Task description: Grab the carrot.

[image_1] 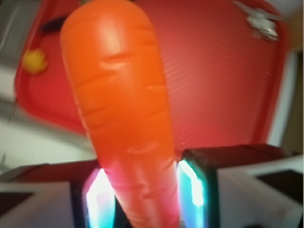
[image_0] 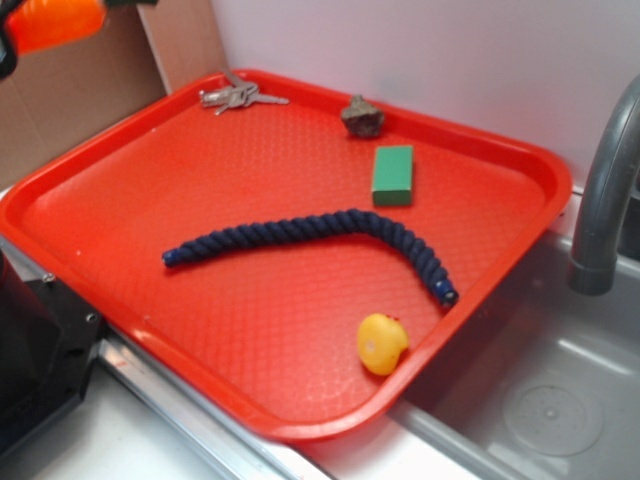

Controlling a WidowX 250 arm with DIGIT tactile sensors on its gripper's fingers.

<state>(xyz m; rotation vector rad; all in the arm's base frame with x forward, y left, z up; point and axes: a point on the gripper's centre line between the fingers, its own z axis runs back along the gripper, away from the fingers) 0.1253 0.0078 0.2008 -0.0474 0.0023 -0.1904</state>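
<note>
While the hand (image_1: 142, 199) is clamped on the narrow end of the carrot (image_1: 123, 109), fingers (image_1: 192, 187) pressed against both sides, the carrot is up off the red tray (image_0: 90, 200), seen at the top left corner of the exterior view, above the tray's far left rim. Tray contents: keys (image_0: 235, 97) at the far edge, rock (image_0: 362, 117) near the far rim, green block (image_0: 393, 175) just in front of it, blue rope (image_0: 320, 232) snaking across the middle, yellow duck (image_0: 381, 343) close to the near right rim. Open tray floor lies left of and in front of the rope. Sink basin (image_0: 550, 400) and faucet (image_0: 605, 190) sit off the tray's right edge. Wrist view is blurred.
</note>
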